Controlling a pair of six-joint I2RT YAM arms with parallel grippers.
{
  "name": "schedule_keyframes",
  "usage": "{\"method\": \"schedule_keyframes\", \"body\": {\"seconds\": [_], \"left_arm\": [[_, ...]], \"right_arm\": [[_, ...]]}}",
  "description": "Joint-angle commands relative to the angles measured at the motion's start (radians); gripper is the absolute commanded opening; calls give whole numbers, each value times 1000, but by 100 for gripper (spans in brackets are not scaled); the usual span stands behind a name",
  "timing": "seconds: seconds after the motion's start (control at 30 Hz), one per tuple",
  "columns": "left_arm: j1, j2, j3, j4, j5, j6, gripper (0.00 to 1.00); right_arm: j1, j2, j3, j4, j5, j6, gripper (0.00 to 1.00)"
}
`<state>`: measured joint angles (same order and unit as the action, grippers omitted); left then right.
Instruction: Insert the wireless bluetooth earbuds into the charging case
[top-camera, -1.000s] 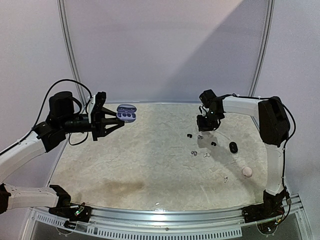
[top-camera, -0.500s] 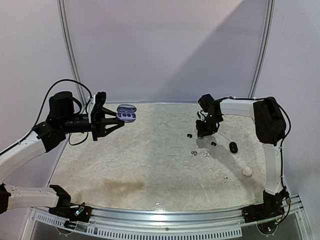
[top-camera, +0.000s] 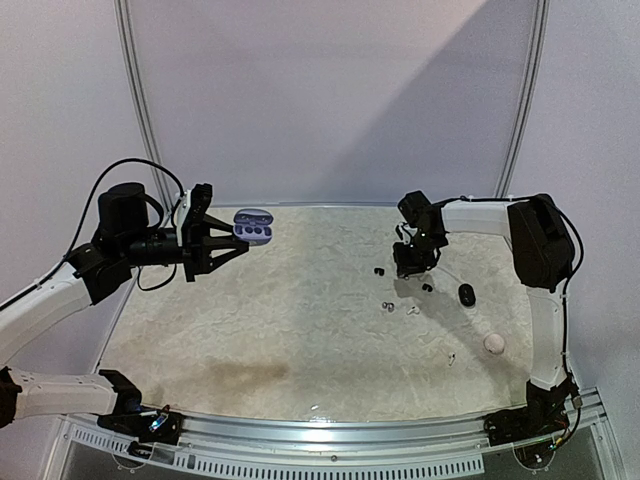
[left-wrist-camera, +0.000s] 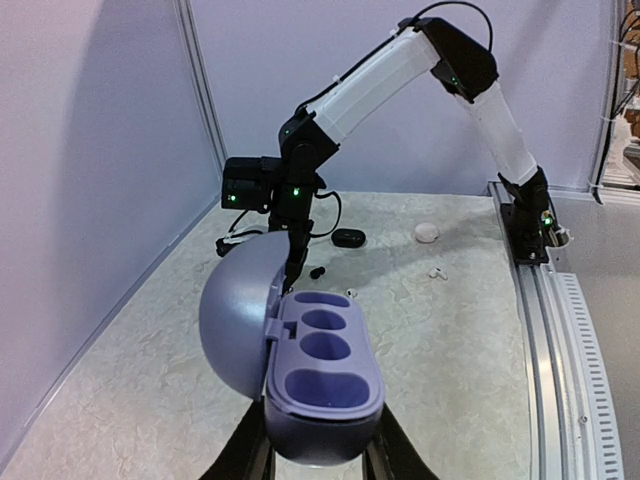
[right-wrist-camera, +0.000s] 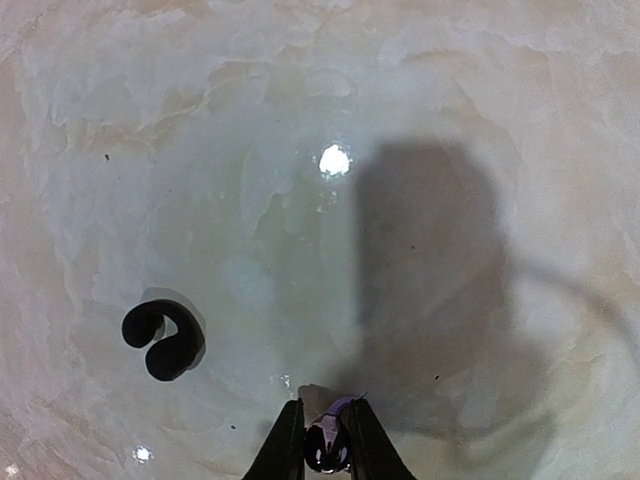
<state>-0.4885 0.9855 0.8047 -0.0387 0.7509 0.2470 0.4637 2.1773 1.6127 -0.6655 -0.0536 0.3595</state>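
Here, the left pincer (top-camera: 238, 240) is clamped on the open purple charging case (left-wrist-camera: 320, 375), holding it above the far-left corner of the bench (top-camera: 300, 320). The right pincer (right-wrist-camera: 322, 410), nearly closed, pinches a dark earbud (right-wrist-camera: 326, 448) low over the bench; a black earbud (right-wrist-camera: 163, 340) lies loose nearby.

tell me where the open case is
The case sits in the left gripper, above the table's far left corner in the top view, well apart from the earbuds at right.
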Motion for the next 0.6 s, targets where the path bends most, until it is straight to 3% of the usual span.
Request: {"method": "schedule_keyframes", "body": {"seconds": [0.0,0.33,0.57], "left_arm": [[8,-5,-3,3,5,12,0],[8,-7,-5,6,-2,21,0],[8,-7,-17,22,-11,0,0]], "right_arm": [[4,-38,-19,-60,11,0,15],[41,-100,-89,-45,34,15,14],[72,-215,-208,102,15,32,11]]}}
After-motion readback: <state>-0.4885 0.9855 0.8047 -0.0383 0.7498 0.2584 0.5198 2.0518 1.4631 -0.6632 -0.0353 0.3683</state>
